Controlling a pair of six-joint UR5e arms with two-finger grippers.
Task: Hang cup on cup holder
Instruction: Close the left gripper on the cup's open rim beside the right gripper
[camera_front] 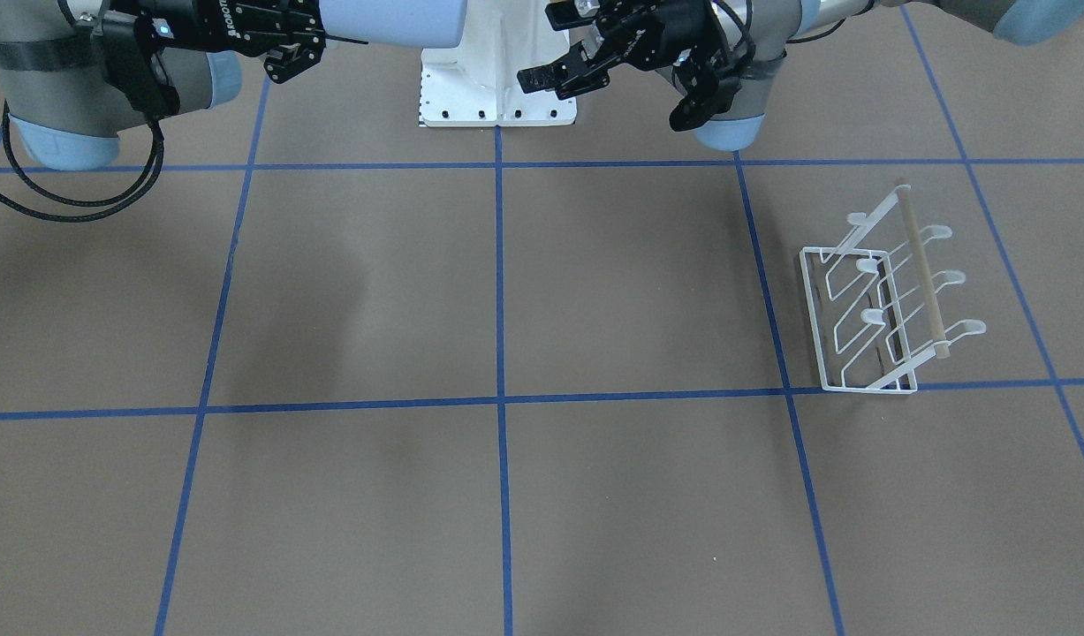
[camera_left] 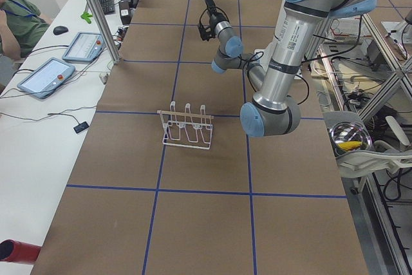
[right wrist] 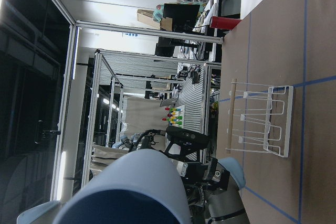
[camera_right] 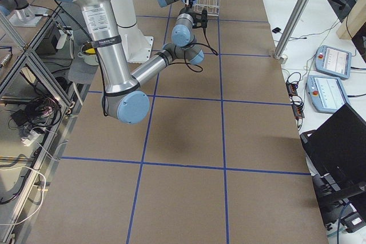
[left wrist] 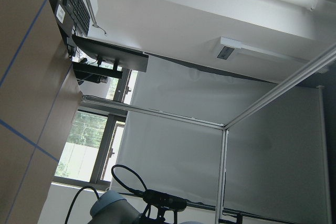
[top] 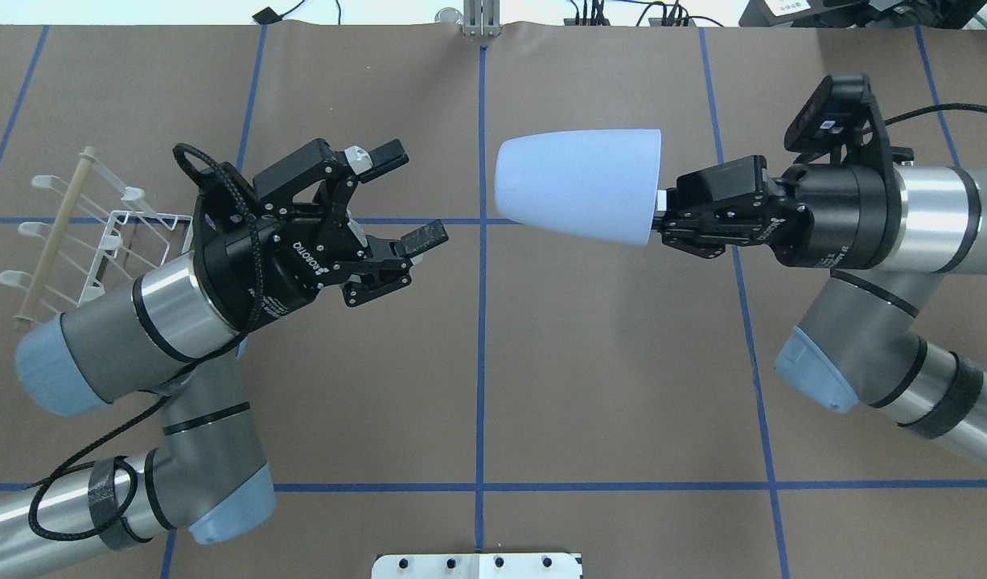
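Note:
The light blue-grey cup is held in the air on its side, base pointing toward the left arm. My right gripper is shut on its rim. The cup also shows in the front view and fills the bottom of the right wrist view. My left gripper is open and empty, raised, facing the cup across a gap. The white wire cup holder with a wooden rod stands on the table beside the left arm's elbow, with nothing on its prongs. It also shows in the front view.
The brown table carries a grid of blue tape lines. The white robot base is at the table's robot side. In the exterior left view, tablets lie on a white desk beside the table.

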